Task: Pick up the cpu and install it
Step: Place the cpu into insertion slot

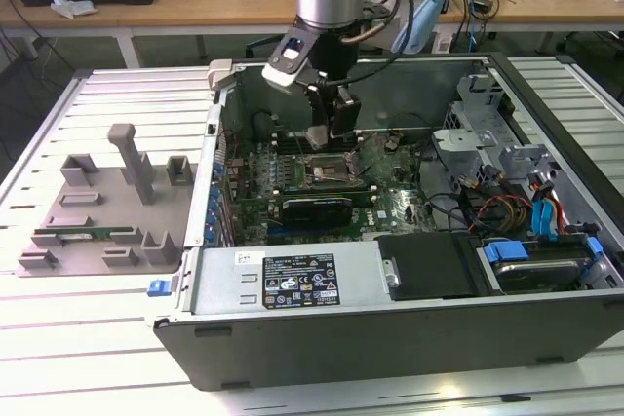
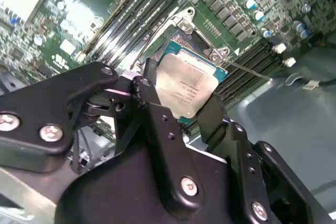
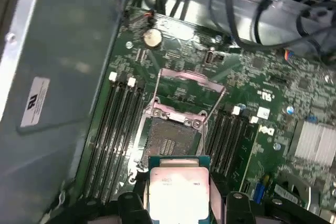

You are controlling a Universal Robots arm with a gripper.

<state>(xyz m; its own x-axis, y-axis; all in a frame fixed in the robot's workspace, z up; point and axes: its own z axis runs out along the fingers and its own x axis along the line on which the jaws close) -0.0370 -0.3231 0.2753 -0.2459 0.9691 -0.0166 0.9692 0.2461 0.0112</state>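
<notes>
Nearest in the exterior view is the front wall of the open computer case (image 1: 292, 338), which lies on the slatted surface (image 1: 97, 358). A grey parts tray (image 1: 97, 211) sits beside it on the exterior view's left. Farther in, on the green board, is the bare cpu socket (image 1: 327, 172). Its retaining frame (image 3: 189, 77) is swung up and open in the first wrist view.

Just over the socket hangs the claw (image 1: 330, 129), clamped on the cpu (image 2: 186, 90). One finger (image 2: 149, 85) presses each of two opposite edges, and the silvery top plate faces up.

The cpu is carried level, above the socket (image 3: 170, 140) and not touching it. In the first wrist view it looks slightly offset to one side of the opening rather than centred, though the camera angle may exaggerate this. The chip is slightly rectangular, so it has a long axis to align. Its edges appear somewhat turned from the socket's frame.
</notes>
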